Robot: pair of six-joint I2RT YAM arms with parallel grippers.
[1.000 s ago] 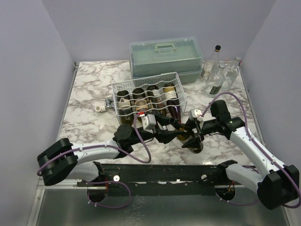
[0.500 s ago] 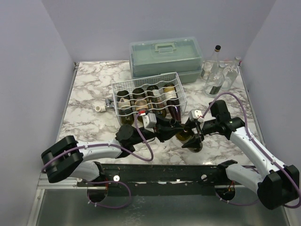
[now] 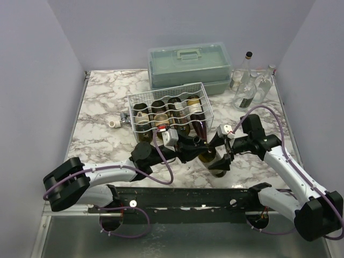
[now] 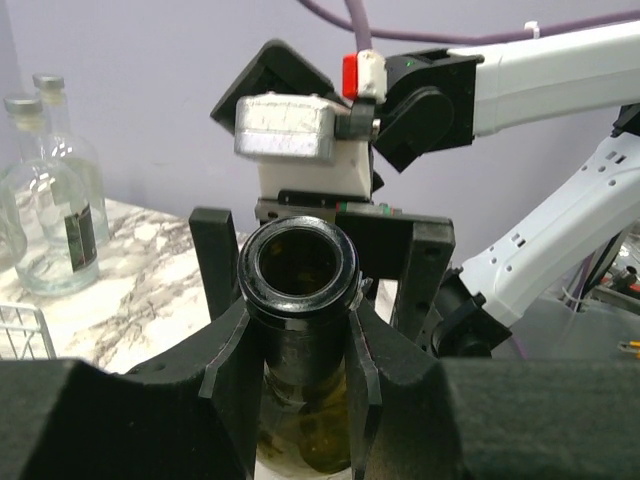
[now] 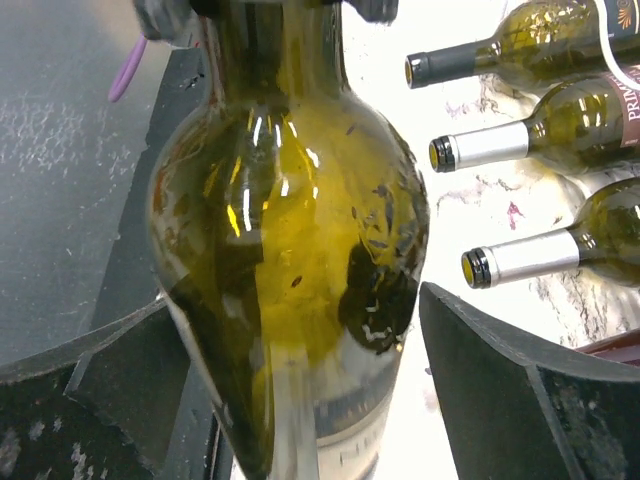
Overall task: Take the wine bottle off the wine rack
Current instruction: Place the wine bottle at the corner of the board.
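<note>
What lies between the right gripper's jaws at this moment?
The wine bottle, its body showing in the right wrist view; the right gripper stands open around it, the left gripper shut on its neck.

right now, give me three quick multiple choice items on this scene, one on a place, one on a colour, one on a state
1. Where do the clear glass bottles stand?
A) at the near left edge
B) at the far right corner of the table, right of the grey-green case
C) in the middle of the table

2. What colour is the glass of the held wine bottle?
A) clear
B) blue
C) olive green

3. How is the left hand?
A) shut on the wine bottle's neck
B) open above the case
C) shut on nothing

Answers:
1 B, the top view shows them beside the case, by the right wall.
2 C, the right wrist view shows green glass close up.
3 A, the left wrist view shows its fingers pressed on both sides of the neck.
</note>
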